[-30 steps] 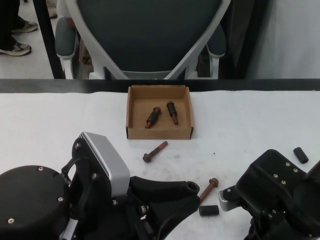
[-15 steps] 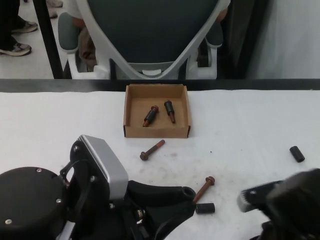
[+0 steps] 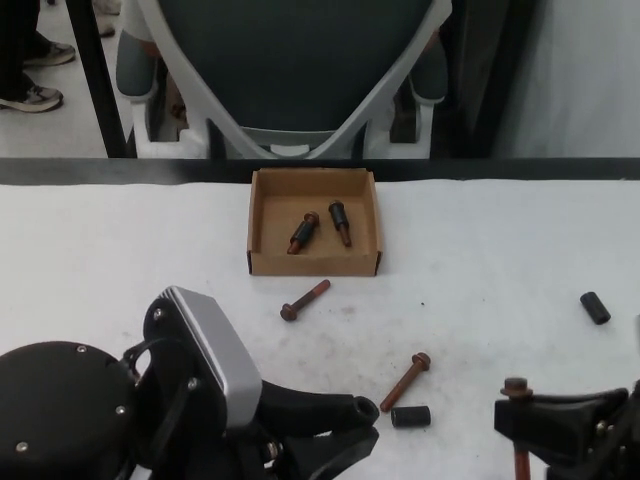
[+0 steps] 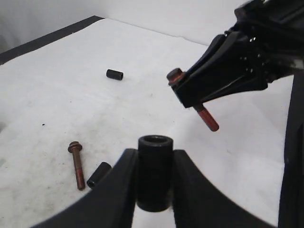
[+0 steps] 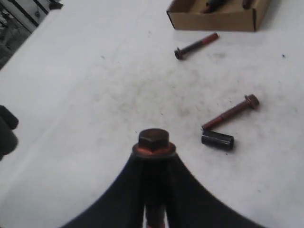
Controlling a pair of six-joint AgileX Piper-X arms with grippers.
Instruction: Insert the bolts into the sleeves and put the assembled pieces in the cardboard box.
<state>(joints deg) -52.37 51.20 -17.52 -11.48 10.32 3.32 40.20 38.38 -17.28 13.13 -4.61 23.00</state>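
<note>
Left end effector (image 4: 155,159) gripping sleeve (image 4: 155,178), right end effector (image 5: 154,164) gripping bolt (image 5: 154,139)

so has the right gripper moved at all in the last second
Yes. The right gripper, shut on a bolt, has lifted almost straight up from the bench.

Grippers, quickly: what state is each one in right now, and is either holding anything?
Left gripper: jaws closed on a black sleeve.
Right gripper: jaws closed on a bolt, just below its head.
</note>
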